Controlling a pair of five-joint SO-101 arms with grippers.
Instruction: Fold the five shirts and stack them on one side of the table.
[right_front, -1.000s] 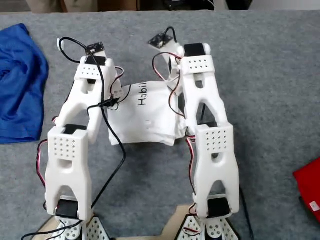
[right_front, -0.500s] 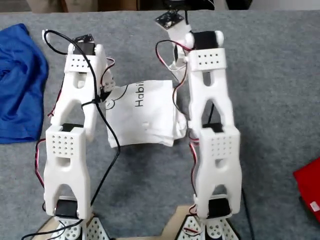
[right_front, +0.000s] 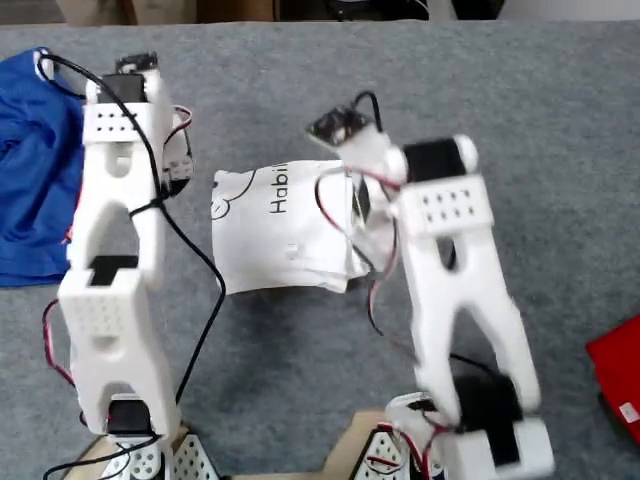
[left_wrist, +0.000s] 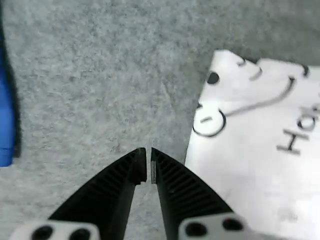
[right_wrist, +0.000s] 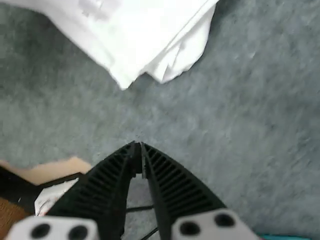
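The white shirt (right_front: 285, 225) is lying folded in the middle of the grey surface (right_front: 540, 150), a neat rectangle with its layered edges showing at one corner. The left claw (left_wrist: 149, 164) is hanging over bare surface just beside the shirt's printed corner, on the side facing the left edge, its fingers pressed together and gripping nothing. The right claw (right_wrist: 138, 152) is hovering over the surface off the shirt's layered corner, toward the near edge, also pinched together and empty. A blue shirt (right_front: 35, 170) is sitting crumpled and unfolded at the left edge, well apart from the white one, and a red shirt (right_front: 618, 372) is peeking in at the right edge, close to the near right corner.
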